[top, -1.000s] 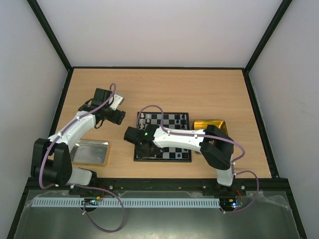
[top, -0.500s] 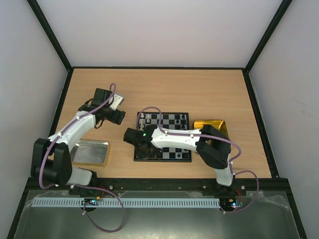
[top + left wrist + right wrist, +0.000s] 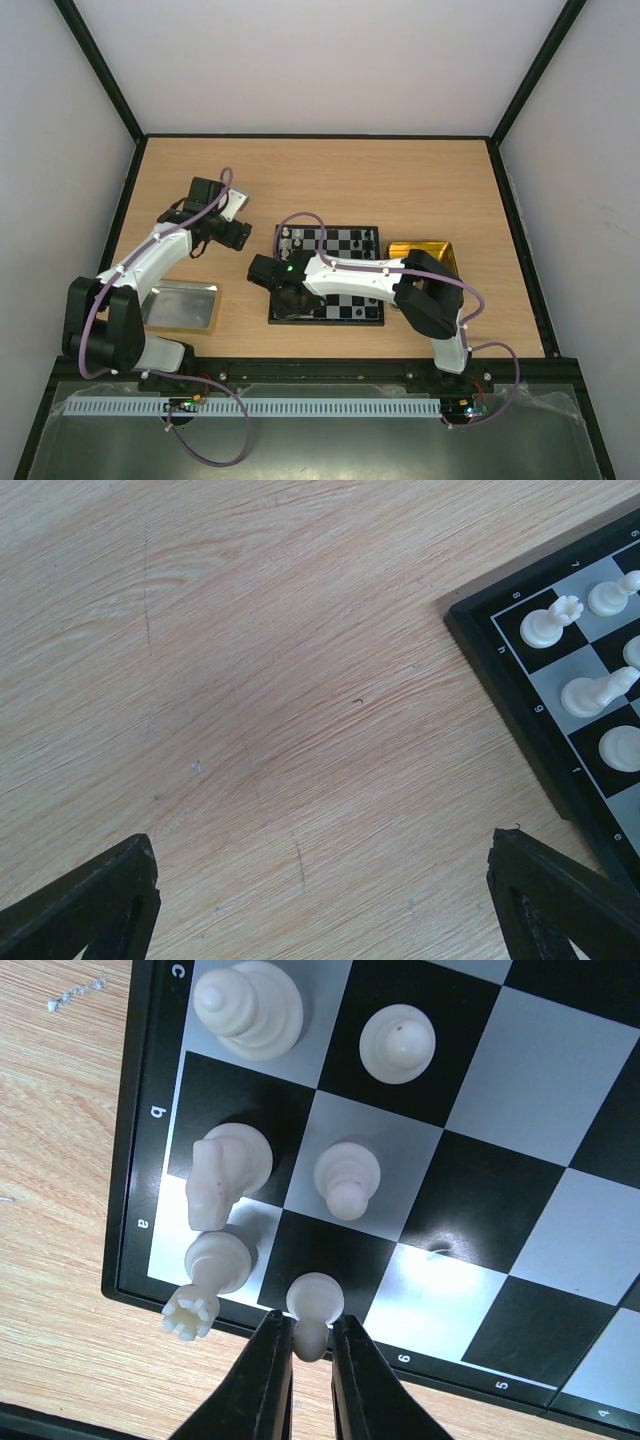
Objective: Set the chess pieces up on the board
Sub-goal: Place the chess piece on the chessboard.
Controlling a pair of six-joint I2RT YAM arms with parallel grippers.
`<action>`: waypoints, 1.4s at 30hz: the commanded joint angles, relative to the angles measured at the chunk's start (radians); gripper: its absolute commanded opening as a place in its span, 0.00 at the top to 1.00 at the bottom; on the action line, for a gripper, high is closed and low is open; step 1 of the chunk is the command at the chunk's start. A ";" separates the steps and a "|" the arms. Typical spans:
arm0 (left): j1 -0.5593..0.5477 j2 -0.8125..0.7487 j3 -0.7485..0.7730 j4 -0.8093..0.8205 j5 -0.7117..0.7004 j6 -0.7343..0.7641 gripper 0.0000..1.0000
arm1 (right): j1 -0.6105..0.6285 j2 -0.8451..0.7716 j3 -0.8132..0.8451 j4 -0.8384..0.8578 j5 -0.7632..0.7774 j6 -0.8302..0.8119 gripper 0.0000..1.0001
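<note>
The board (image 3: 330, 320) lies mid-table, with white chess pieces (image 3: 288, 238) along its left side. In the right wrist view a white pawn (image 3: 316, 1300) stands on a black corner-row square beside a rook (image 3: 205, 1280), a knight (image 3: 222, 1175) and another pawn (image 3: 347, 1177). My right gripper (image 3: 312, 1325) straddles the pawn's head, its fingers barely parted and a sliver off it. My left gripper (image 3: 325, 900) hovers wide open over bare wood left of the board (image 3: 520, 695), holding nothing. White pieces (image 3: 550, 623) show at that corner.
A gold tray (image 3: 420, 250) sits against the board's right side, partly under my right arm. A silver tray (image 3: 182, 306) lies at the near left beside my left arm's base. Black frame rails edge the table.
My right gripper's fingers have parted slightly around the pawn's head, and the right arm has shifted a little. The left arm has not moved.
</note>
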 commanded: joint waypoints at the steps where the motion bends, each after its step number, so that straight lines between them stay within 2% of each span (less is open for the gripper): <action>1: 0.007 0.012 -0.003 0.008 -0.002 0.004 0.10 | -0.004 0.009 0.019 -0.021 0.008 -0.013 0.89; 42: 0.006 0.024 -0.003 0.007 -0.005 0.007 0.10 | -0.026 0.006 -0.013 0.010 -0.001 -0.007 0.93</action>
